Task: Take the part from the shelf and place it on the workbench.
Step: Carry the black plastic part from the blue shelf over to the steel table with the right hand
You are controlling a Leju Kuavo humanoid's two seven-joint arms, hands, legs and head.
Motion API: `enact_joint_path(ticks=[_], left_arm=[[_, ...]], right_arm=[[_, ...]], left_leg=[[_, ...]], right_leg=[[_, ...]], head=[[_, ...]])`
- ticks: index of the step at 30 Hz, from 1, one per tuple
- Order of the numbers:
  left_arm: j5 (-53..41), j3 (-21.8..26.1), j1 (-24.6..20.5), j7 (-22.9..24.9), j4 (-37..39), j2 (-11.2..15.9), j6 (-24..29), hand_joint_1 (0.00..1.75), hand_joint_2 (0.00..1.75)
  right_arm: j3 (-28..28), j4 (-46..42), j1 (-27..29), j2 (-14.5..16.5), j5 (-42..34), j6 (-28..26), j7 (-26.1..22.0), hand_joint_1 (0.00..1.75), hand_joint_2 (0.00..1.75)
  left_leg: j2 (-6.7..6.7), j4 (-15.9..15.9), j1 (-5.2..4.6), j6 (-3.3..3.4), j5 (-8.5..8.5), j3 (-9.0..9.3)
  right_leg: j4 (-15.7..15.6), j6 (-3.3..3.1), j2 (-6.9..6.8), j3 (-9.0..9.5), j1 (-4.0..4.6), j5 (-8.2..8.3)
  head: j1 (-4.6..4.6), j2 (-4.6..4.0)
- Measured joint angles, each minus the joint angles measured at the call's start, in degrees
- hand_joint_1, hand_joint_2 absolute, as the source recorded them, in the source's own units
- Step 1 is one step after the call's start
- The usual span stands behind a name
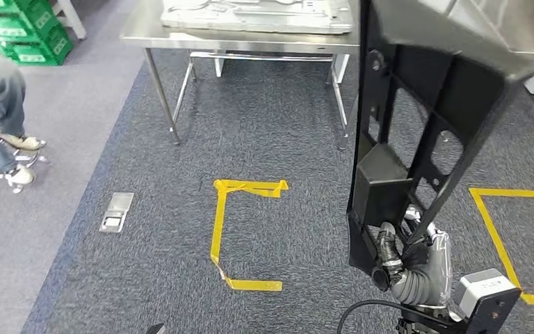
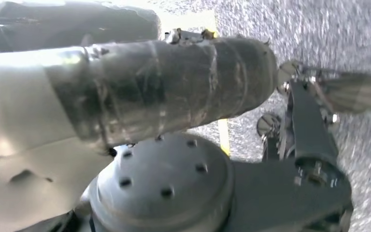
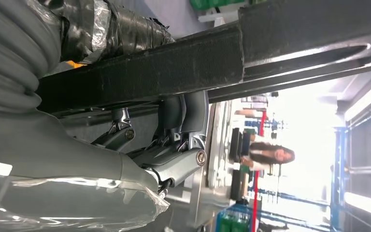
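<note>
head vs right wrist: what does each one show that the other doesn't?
Head view alone: a seated person's legs. Right wrist view alone: a close look at the fingers under the part's bar, and a person standing in the bright background. Both: the right hand gripping the black part.

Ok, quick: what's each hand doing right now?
Left hand: holds nothing.
Right hand: grips the black part.
</note>
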Motion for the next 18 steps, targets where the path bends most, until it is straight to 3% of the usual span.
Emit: enact_joint_path(ticks=[1,3,4,5,6,7,9,10,12,14,16,18], left_arm=[[0.02,0.0,-0.03,0.01,0.0,-0.22,0.01,0.0,0.0],[0.05,0.0,-0.16,0.03,0.0,-0.67,0.01,0.0,0.0],[0.05,0.0,-0.23,0.05,0.0,-0.79,0.01,0.0,0.0],[0.07,0.0,-0.26,0.07,0.0,-0.87,0.02,0.0,0.0],[0.08,-0.01,-0.22,0.08,0.0,-0.92,0.02,0.0,0.0],[0.1,-0.01,-0.17,0.08,0.0,-0.93,0.02,0.0,0.0],[0.13,-0.05,-0.13,0.09,0.0,-0.93,0.01,0.0,0.0],[0.13,-0.07,-0.17,0.11,0.0,-0.97,0.0,0.0,0.0],[0.15,-0.09,-0.2,0.18,0.0,-1.12,-0.01,0.0,0.0],[0.2,-0.09,-0.04,0.23,0.0,-1.24,-0.01,0.0,0.0],[0.3,-0.09,0.12,0.29,0.0,-1.24,-0.01,0.0,0.0],[0.42,-0.1,0.03,0.36,0.0,-1.03,-0.02,0.0,0.0]], right_arm=[[-0.02,-0.01,-0.02,-0.02,-0.02,-0.03,0.02,1.75,1.75],[-0.02,0.0,0.1,-0.1,0.0,-0.06,0.07,1.75,1.75],[-0.02,0.02,0.18,-0.17,0.0,-0.07,0.1,1.75,1.75],[-0.01,0.05,0.25,-0.25,-0.02,-0.09,0.14,1.75,1.75],[-0.01,0.06,0.29,-0.31,-0.03,-0.1,0.2,1.75,1.75],[-0.01,0.08,0.29,-0.35,-0.03,-0.11,0.26,1.75,1.75],[-0.01,0.06,0.23,-0.39,-0.03,-0.15,0.39,1.75,1.75],[-0.01,0.04,0.17,-0.4,-0.02,-0.16,0.44,1.75,1.75],[-0.01,0.0,0.07,-0.42,0.01,-0.2,0.5,1.75,1.75],[-0.01,0.0,0.01,-0.43,0.04,-0.24,0.57,1.75,1.75],[0.03,0.0,0.03,-0.41,0.04,-0.28,0.66,1.75,1.75],[0.07,0.02,0.18,-0.39,0.0,-0.35,0.74,1.75,1.75]], left_leg=[[-0.6,-0.06,0.09,0.34,0.19,-0.08],[-1.92,-0.07,0.05,0.87,0.52,-0.46],[-2.68,-0.06,-0.07,1.07,0.66,-0.66],[-3.48,-0.05,-0.23,1.21,0.76,-0.8],[-4.36,-0.04,-0.42,1.29,0.87,-0.88],[-5.22,-0.04,-0.62,1.31,0.98,-0.9],[-6.85,-0.05,-0.93,1.22,1.28,-0.96],[-7.56,-0.05,-0.98,1.09,1.44,-1.11],[-8.7,-0.11,-0.73,0.54,1.81,-1.55],[-9.11,-0.23,-0.5,-0.16,2.03,-1.85],[-6.29,1.71,-0.73,-0.72,0.39,-2.7],[-2.55,8.03,-0.71,-1.19,-3.63,-5.29]], right_leg=[[2.24,0.21,1.61,-0.96,-0.11,-1.48],[10.14,0.38,5.03,-4.63,-0.24,-5.5],[14.15,0.37,5.77,-6.66,-0.23,-6.97],[16.68,0.24,6.13,-8.09,-0.21,-7.47],[16.94,-0.08,6.31,-8.49,-0.17,-6.74],[14.77,-0.59,6.62,-7.74,-0.07,-4.95],[6.46,-2.19,8.6,-4.17,0.3,-0.63],[2.91,-2.79,9.58,-2.66,0.48,0.68],[-0.1,-3.22,10.31,-1.52,0.8,1.19],[-1.07,-3.04,9.17,-1.21,0.8,1.74],[-2.5,-3.04,8.2,-0.47,0.53,2.62],[-3.15,-3.1,7.24,-0.17,0.41,3.13]], head=[[0.07,0.0],[0.16,0.0],[0.17,0.0],[0.16,0.0],[0.15,0.0],[0.14,0.0],[0.09,0.0],[0.07,0.0],[0.08,0.0],[0.19,0.0],[0.03,0.0],[-0.22,0.0]])
